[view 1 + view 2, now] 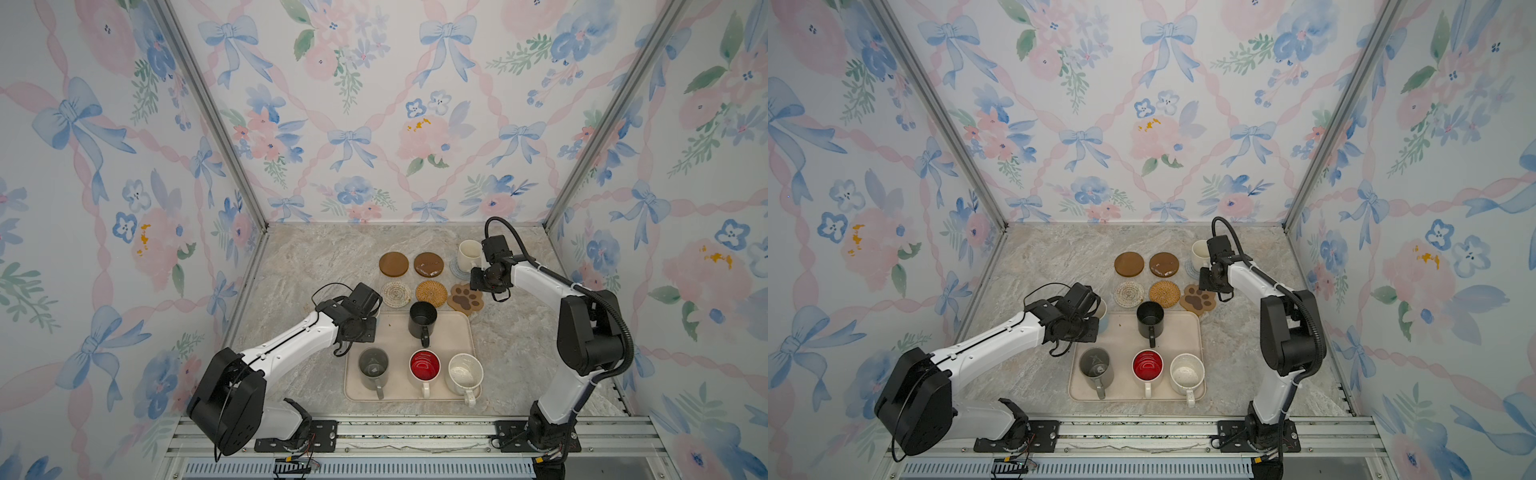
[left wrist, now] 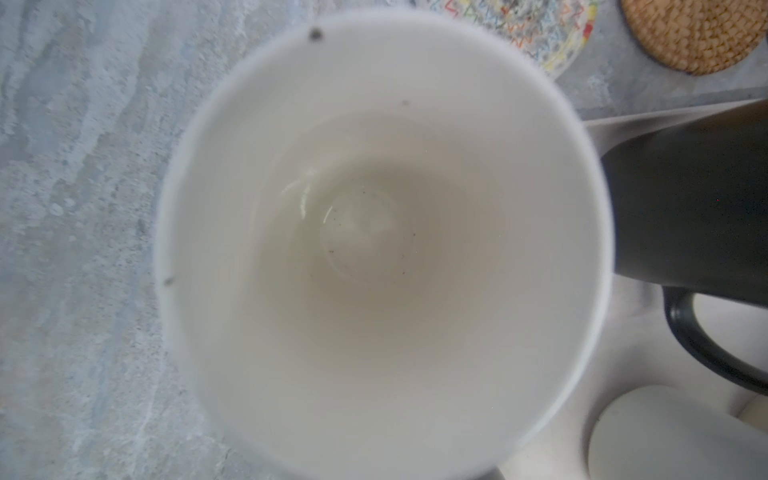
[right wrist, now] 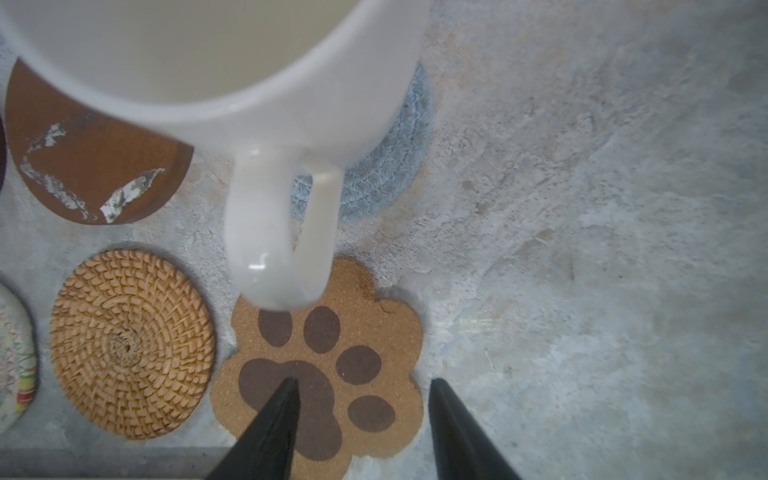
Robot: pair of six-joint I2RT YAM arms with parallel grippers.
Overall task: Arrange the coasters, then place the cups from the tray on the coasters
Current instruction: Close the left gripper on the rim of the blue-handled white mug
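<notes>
Coasters lie in two rows of three on the table (image 1: pixel 316 257), btwn the far edge of the tray (image 1: pixel 395 334) and the table's back edge. Back row: plain brown disc (image 1: pixel 393 264), glossy dark-brown disc (image 1: pixel 428 264), grey-blue woven round (image 1: pixel 455 272). Front row: cream crochet round (image 1: pixel 396 294), tan rattan round (image 1: pixel 431 294), brown paw shape (image 1: pixel 465 298), which is just beside the tray's far right corner. Cream mug (image 1: pixel 468 253) stands upright on the grey-blue one. On the tray, black mug (image 1: pixel 422 319) is at the far edge; grey mug (image 1: pixel 373 368), red-inside white mug (image 1: pixel 424 365) and speckled cream mug (image 1: pixel 464 374) line the near edge. Light blue mug (image 1: pixel 1103 321) at the tray's far left corner is only a pale sliver in a top view; L wrist cam fills w/ its white inside. That cam also shows coloured flecks in the crochet, lost in both top views. L gripper (image 1: pixel 361 322) is closed over that mug; fingers hidden, so can't tell if it has the handle. R wrist cam shows R gripper (image 3: pixel 363 382) w/ jaws apart, empty, above the paw, and the cream mug's handle reaching over the paw's edge.
</notes>
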